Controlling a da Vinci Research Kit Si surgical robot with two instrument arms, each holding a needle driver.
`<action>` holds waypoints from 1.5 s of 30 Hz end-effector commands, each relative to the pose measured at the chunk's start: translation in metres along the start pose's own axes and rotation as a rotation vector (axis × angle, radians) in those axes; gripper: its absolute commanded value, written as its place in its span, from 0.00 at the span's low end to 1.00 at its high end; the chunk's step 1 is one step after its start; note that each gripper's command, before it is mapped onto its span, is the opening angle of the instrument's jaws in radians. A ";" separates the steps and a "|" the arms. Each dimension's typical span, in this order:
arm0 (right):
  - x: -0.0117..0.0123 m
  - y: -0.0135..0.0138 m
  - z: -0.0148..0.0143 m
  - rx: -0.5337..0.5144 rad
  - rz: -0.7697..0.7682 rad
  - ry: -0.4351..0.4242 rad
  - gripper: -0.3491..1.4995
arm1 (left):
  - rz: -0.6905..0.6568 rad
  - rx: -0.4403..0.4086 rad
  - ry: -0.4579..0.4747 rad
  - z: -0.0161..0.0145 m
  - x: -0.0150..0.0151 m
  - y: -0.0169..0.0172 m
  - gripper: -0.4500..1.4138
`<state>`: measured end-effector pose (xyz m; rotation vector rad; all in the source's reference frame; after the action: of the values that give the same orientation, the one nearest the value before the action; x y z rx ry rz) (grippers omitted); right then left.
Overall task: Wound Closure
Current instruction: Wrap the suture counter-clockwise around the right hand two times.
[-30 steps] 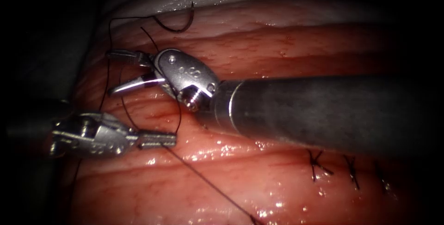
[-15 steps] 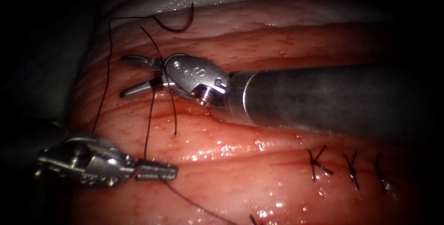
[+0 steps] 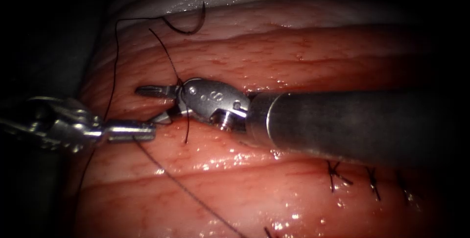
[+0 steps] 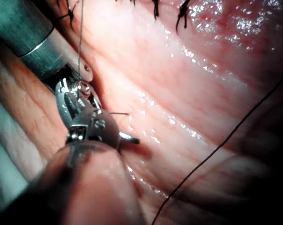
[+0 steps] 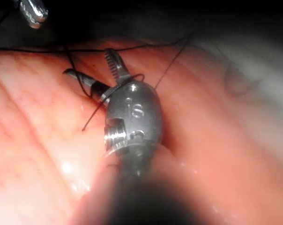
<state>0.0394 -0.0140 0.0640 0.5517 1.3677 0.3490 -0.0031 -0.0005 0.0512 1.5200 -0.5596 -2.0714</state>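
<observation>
Tissue (image 3: 274,199) spans the frame, three finished stitches (image 3: 338,174) at lower right. Right tool (image 3: 155,103), centre-left, jaws apart w/ thread (image 3: 169,64) looped around them, has slid right and down over the last sec. Left tool (image 3: 131,131), jaws clamped on the thread, rose from lower left to mid-left, drawing the strand up. Needle (image 3: 188,25) lies free at upper left, resting on the tissue, unheld. Likely a knot throw forming.
</observation>
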 end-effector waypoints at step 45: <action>0.0019 0.0020 -0.0043 0.143 0.358 0.579 0.30 | -0.175 -0.079 0.277 0.0015 -0.0155 0.0087 0.00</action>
<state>0.0350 -0.0106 0.0627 0.8614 1.8591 0.7498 0.0009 0.0017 0.0677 1.8253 -0.2433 -1.9315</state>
